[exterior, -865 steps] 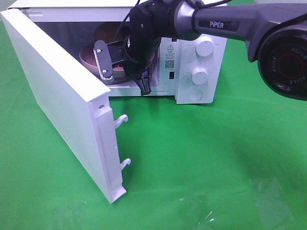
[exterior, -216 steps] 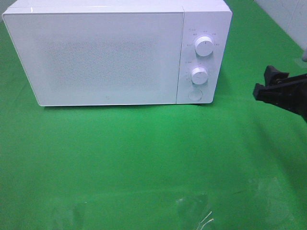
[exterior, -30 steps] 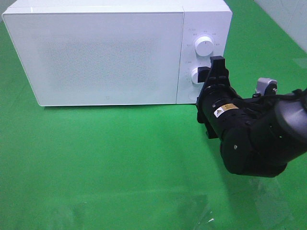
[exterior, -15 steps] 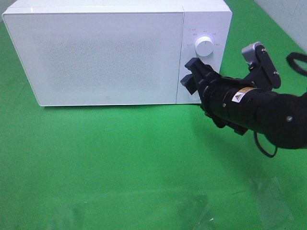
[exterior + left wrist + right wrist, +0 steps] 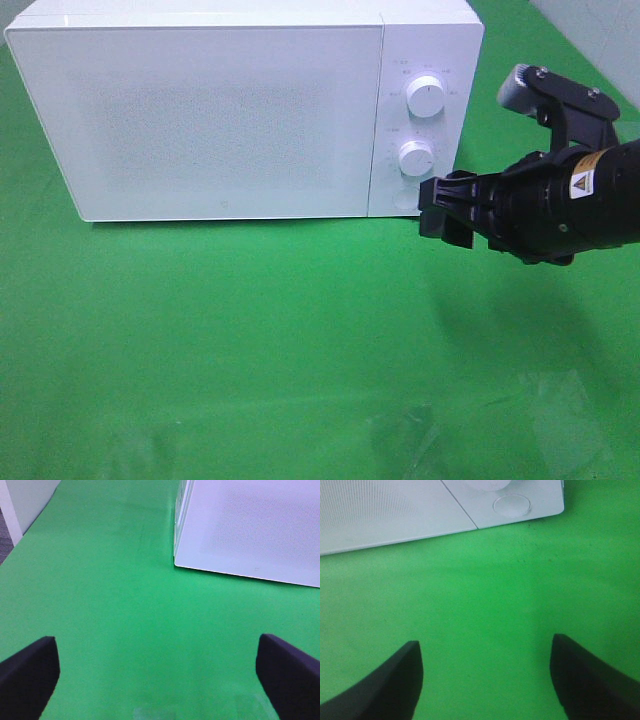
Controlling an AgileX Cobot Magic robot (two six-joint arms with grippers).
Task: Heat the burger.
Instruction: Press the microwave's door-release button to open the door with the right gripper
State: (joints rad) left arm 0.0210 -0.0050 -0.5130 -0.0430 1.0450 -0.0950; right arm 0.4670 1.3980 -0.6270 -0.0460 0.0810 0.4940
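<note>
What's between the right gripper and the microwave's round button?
Only bare green cloth separates the right gripper from the round button, per the right wrist view.

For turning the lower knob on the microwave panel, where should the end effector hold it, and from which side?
Hold the lower knob by its round rim, a finger on either side, coming straight in from the front. It is a short cylinder standing out of the flat panel, so only its sides give opposing faces. The open right end effector hangs slightly lower, in front.
</note>
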